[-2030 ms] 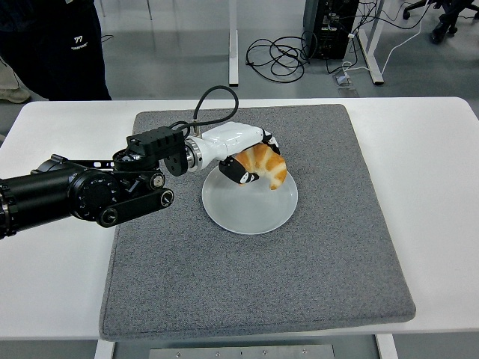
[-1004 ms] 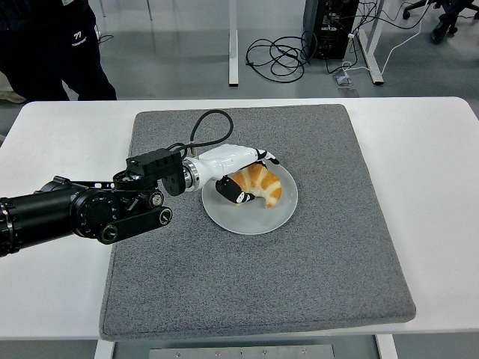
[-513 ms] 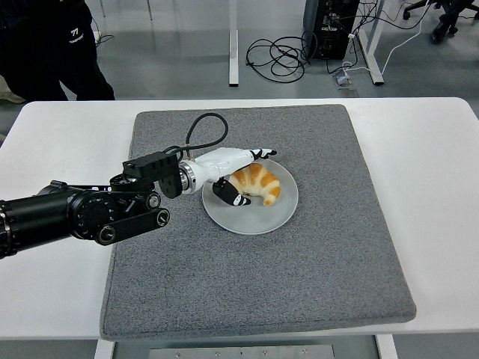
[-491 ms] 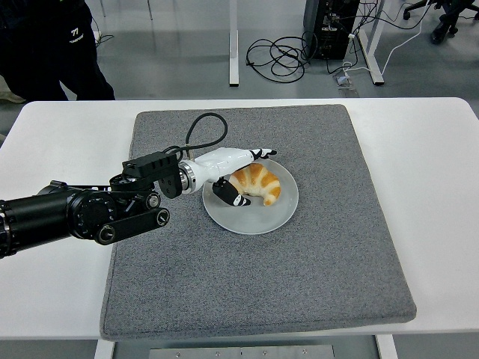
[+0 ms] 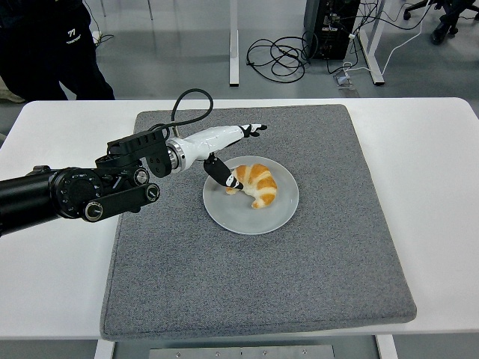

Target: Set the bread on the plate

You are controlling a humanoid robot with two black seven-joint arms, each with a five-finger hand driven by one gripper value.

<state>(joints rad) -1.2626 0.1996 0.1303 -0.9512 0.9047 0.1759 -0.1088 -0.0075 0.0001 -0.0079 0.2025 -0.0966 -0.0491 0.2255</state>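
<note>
- I see the white table (image 5: 438,187) filling most of the view, with a person in dark clothing (image 5: 52,45) standing past its far left corner.
- A grey mat (image 5: 247,284) covers the middle of the table.
- My left arm (image 5: 75,193) reaches in from the left edge over the mat's left part; I cannot see my right arm.
- A round white plate (image 5: 251,217) sits on the mat, a little left of its centre.
- My left hand (image 5: 224,149) is released: the fingers (image 5: 254,129) stretch out above the plate's far left rim, the thumb points down towards the plate, and it holds nothing.
- The bread (image 5: 254,183), a golden croissant, lies on the plate's far half, its left end just beside my thumb tip; I cannot tell whether they touch.
</note>
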